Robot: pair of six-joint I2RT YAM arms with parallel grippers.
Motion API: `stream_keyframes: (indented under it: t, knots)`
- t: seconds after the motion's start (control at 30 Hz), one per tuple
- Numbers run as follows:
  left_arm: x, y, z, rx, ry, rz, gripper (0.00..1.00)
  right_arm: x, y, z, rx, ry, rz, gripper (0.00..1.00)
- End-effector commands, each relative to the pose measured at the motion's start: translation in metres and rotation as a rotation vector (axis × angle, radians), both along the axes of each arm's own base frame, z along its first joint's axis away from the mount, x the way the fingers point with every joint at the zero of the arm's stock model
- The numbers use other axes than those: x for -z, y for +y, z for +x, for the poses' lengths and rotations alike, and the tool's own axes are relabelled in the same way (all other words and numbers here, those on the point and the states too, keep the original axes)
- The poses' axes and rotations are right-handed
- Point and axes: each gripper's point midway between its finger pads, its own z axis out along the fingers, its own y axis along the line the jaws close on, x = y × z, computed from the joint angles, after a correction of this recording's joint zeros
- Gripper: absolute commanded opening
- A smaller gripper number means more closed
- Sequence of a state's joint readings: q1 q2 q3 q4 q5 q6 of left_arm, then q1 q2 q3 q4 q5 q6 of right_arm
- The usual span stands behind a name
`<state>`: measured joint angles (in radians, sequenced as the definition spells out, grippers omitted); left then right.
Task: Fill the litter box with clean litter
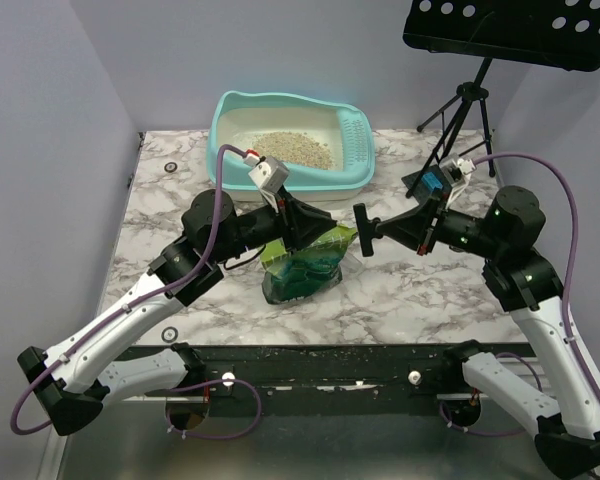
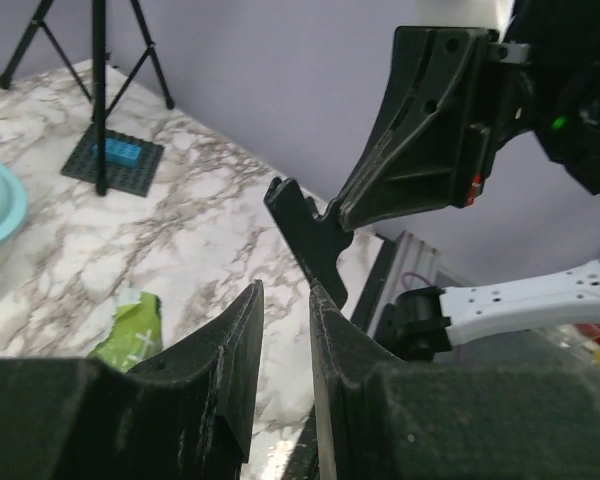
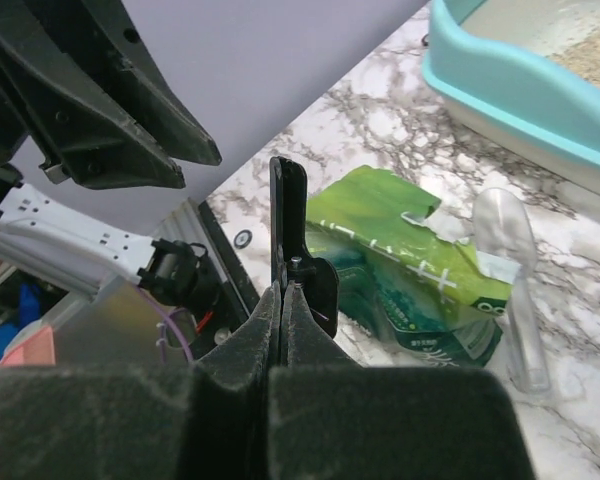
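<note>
Right gripper (image 3: 280, 305): fingers pressed tight together, pinching a thin black piece (image 3: 292, 235) that sticks out past the tips (no clue what it is, honestly).
Left gripper (image 2: 285, 292): fingers sit a narrow gap apart with nothing visible between them. The tips face the right gripper, and the black piece stops a little short of them.
Pouch (image 1: 302, 268): green and crumpled, on the table (image 1: 430, 290) below and between the two grippers. It's in front of the litter box, not touching it.
Litter box (image 1: 228, 125): turquoise, at the far side of the table, with a slotted grille built into its right end.
Litter (image 1: 292, 148): pale tan heap in the middle of the box floor (plenty of cream floor showing around it).
Clear scoop (image 3: 510, 250): lying on the table just beside the pouch.
Music stand (image 1: 510, 35): far right, with its tripod on the table's far right corner next to a small black plate (image 2: 115, 158) with a blue brick on it.
</note>
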<state>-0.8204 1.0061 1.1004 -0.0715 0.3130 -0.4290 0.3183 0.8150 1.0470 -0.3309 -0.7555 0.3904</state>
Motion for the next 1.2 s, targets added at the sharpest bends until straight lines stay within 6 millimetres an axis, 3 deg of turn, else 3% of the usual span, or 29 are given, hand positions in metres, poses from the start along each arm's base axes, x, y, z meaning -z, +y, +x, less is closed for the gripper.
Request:
stream_keyframes:
  t: [0.0, 0.2, 0.73, 0.87, 0.93, 0.97, 1.07, 1.1, 1.17]
  knots:
    - [-0.021, -0.009, -0.017, 0.089, 0.077, -0.141, 0.33, -0.028, 0.013, -0.017, -0.091, -0.065, 0.036, 0.0]
    - [-0.02, -0.016, -0.018, 0.12, 0.13, -0.17, 0.33, -0.036, 0.027, -0.022, -0.142, -0.091, 0.047, 0.0]
    - [-0.02, -0.014, -0.01, 0.102, 0.101, -0.166, 0.32, -0.033, 0.044, -0.029, -0.212, -0.08, 0.058, 0.0]
    - [-0.021, -0.014, -0.01, 0.109, 0.092, -0.172, 0.26, -0.032, 0.048, -0.029, -0.223, -0.075, 0.062, 0.0]
    - [-0.021, -0.013, -0.01, 0.108, 0.08, -0.174, 0.15, -0.029, 0.05, -0.031, -0.232, -0.069, 0.058, 0.0]
    - [-0.022, -0.013, -0.011, 0.109, 0.068, -0.173, 0.04, -0.028, 0.05, -0.031, -0.232, -0.068, 0.058, 0.0]
    - [-0.023, -0.01, -0.015, 0.121, 0.031, -0.177, 0.0, -0.022, 0.051, -0.03, -0.237, -0.054, 0.042, 0.0]
    - [-0.023, -0.009, -0.017, 0.125, 0.021, -0.176, 0.0, -0.019, 0.05, -0.029, -0.229, -0.048, 0.034, 0.06]
    - [-0.022, -0.007, -0.02, 0.133, -0.003, -0.164, 0.0, -0.014, 0.048, -0.027, -0.211, -0.049, 0.008, 0.3]
